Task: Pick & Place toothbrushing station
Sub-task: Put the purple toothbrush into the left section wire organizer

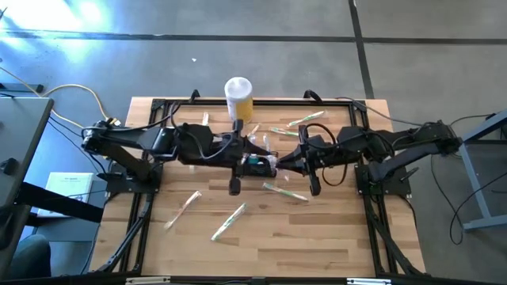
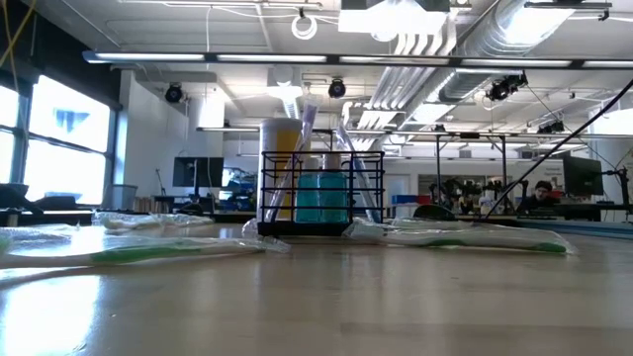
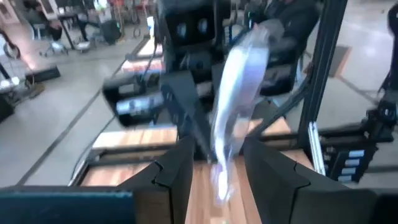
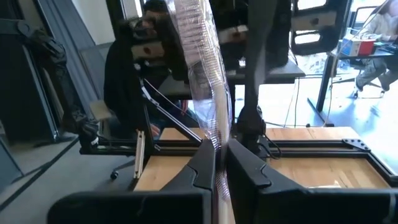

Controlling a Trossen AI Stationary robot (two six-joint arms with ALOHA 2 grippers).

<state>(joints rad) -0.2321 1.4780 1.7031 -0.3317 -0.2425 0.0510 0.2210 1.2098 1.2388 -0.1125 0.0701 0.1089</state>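
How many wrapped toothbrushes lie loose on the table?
About 6: two front-left, one front-centre, three behind the arms. Others may hide under the arms.

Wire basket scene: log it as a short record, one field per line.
basket: black wire basket upright mid-table, teal cup inside
canister: yellow-and-white canister behind it, at the far edge
left end effector: part open around the clear-wrapped toothbrush the right one holds
right end effector: shut on a wrapped toothbrush
loose items: wrapped toothbrushes scattered on the wooden table

Overhead looks down; low looks level; both share table [image 1: 261,237]
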